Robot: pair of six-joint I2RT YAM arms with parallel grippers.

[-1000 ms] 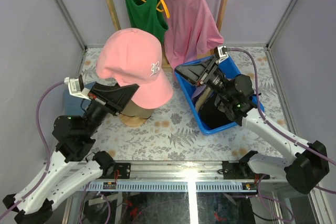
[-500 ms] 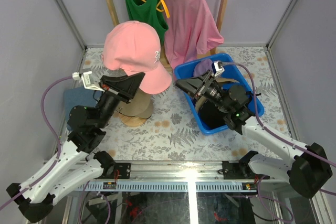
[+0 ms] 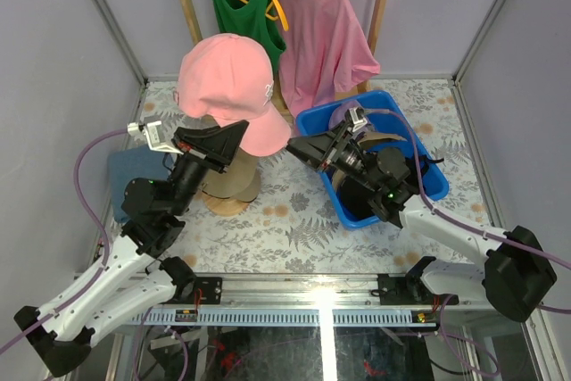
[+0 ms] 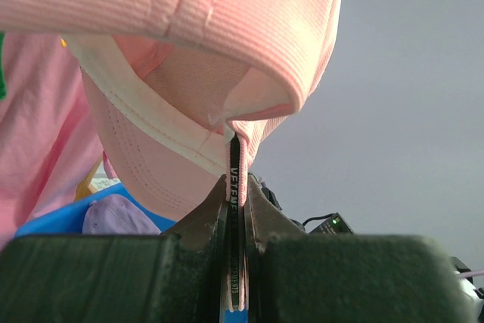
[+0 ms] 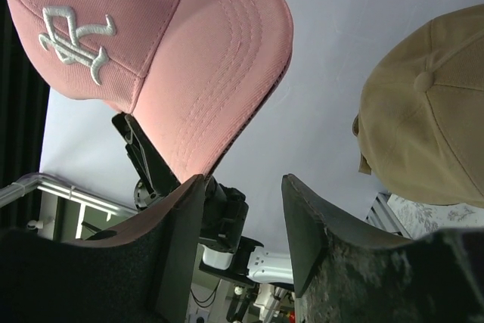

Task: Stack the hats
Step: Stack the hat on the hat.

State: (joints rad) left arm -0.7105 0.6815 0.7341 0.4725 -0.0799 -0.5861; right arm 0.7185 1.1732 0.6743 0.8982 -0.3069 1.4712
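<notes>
Five caps show from above: the pink cap [image 3: 223,78] is in the air over the tan cap [image 3: 230,183], which sits on its stand [image 3: 223,206]. The lavender cap [image 3: 343,116] and black cap [image 3: 364,195] lie in the bin [image 3: 428,176], and the blue cap [image 3: 125,171] lies on the surface [image 3: 294,220] at far left, partly under the left arm. The left claw [image 3: 239,128] is pressed together on the pink cap's side edge, near the brim. Its wrist view shows the left claw [image 4: 236,209] pinching a thin dark strip of the pink cap [image 4: 227,35], with the lavender cap [image 4: 113,213] low at left. The right claw [image 3: 293,151] is spread with nothing in it, hanging just off the bin's left corner and pointing at the pink cap's brim. Its own view shows the right claw [image 5: 242,225] open below that brim, with the pink cap [image 5: 151,58] and tan cap [image 5: 431,119] apart and bare wall between them. Compared with a second ago, the pink cap sits farther back in the overhead view, with the left arm stretched out more. The right claw has moved slightly to the left and down. The T-shirt [image 3: 317,33] and tank top [image 3: 241,6] hang behind.
</notes>
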